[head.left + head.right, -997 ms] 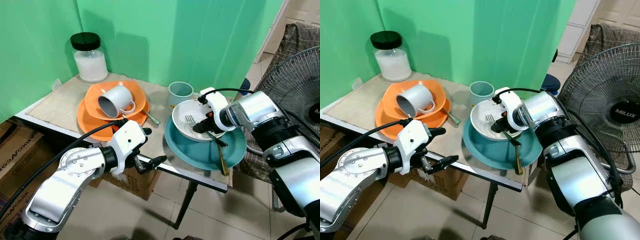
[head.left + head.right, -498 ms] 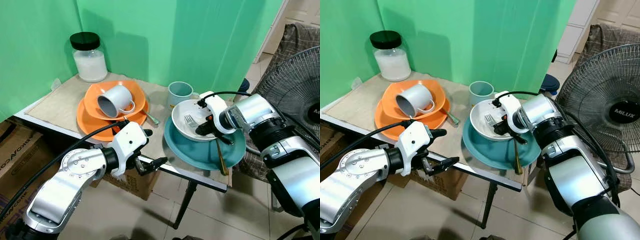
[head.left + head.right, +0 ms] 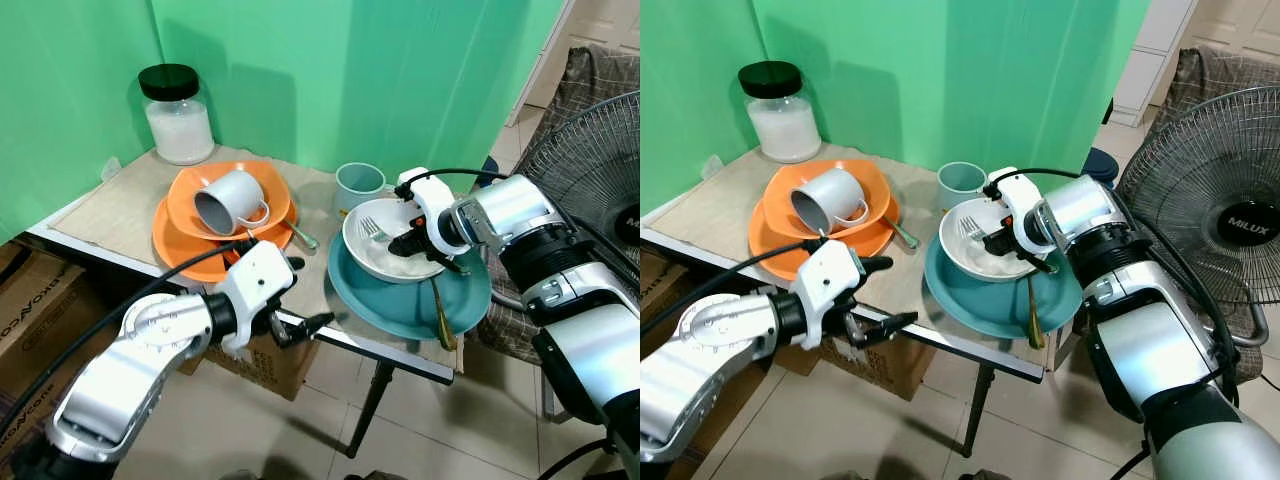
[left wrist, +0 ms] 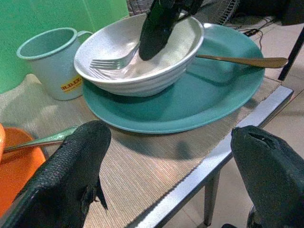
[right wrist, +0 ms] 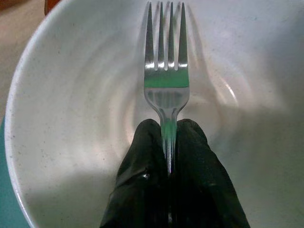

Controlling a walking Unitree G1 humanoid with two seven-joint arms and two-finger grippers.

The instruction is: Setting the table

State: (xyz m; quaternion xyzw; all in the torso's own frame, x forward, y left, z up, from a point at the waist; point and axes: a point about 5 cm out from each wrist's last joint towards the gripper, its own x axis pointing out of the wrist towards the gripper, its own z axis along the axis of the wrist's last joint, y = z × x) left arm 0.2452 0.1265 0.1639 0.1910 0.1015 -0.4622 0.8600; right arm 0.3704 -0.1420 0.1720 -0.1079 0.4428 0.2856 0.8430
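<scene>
Right now your right gripper [image 5: 167, 137] is pinching the fork [image 5: 165, 71] by its neck, fingers closed on it, tines hanging inside the white bowl [image 3: 385, 262] that is sitting on the teal plate [image 3: 455, 305]. Your left gripper [image 3: 292, 322] is waiting with its fingers spread just off the table [image 3: 120, 215] edge, holding nothing. Watch the grip: it is sitting on a thin, slick stem, so the fork is likely to pivot or slip as you are lifting. Dragging the tines over the rim could tip the bowl toward the mug [image 3: 358, 186] or nudge the gold utensil [image 3: 441, 315] lying on the plate.
</scene>
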